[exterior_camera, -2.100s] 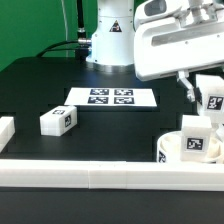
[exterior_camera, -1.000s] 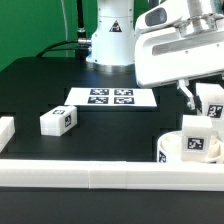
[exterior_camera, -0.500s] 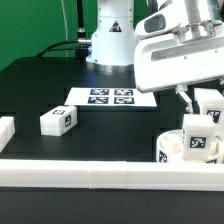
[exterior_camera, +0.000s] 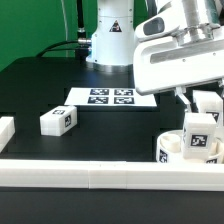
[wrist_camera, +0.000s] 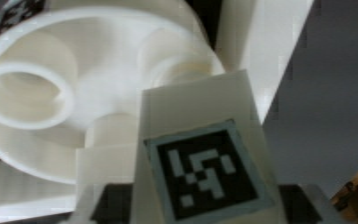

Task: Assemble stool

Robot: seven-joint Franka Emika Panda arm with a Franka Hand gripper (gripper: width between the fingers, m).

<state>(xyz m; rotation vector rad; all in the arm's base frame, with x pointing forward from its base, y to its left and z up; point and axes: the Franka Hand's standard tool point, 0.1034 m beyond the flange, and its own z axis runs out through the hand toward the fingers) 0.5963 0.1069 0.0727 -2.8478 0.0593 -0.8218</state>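
The round white seat (exterior_camera: 172,147) lies at the exterior view's lower right, against the front rail, with one tagged leg (exterior_camera: 198,136) standing on it. My gripper (exterior_camera: 204,106) hangs just above and behind the seat, shut on a second white leg (exterior_camera: 209,102). In the wrist view this held leg (wrist_camera: 201,158) shows its tag between my dark fingers (wrist_camera: 126,203), and the seat (wrist_camera: 69,95) with a round socket lies right behind it. A third leg (exterior_camera: 58,120) lies loose on the black table at the exterior view's left.
The marker board (exterior_camera: 112,98) lies flat in the table's middle. A long white rail (exterior_camera: 90,176) runs along the front edge, with a short rail piece (exterior_camera: 5,130) at the exterior view's left. The arm's base (exterior_camera: 108,40) stands at the back.
My gripper has come down and slightly toward the exterior view's left with the leg, closer to the seat. The seat and its standing leg have shifted slightly; the loose leg has not moved.
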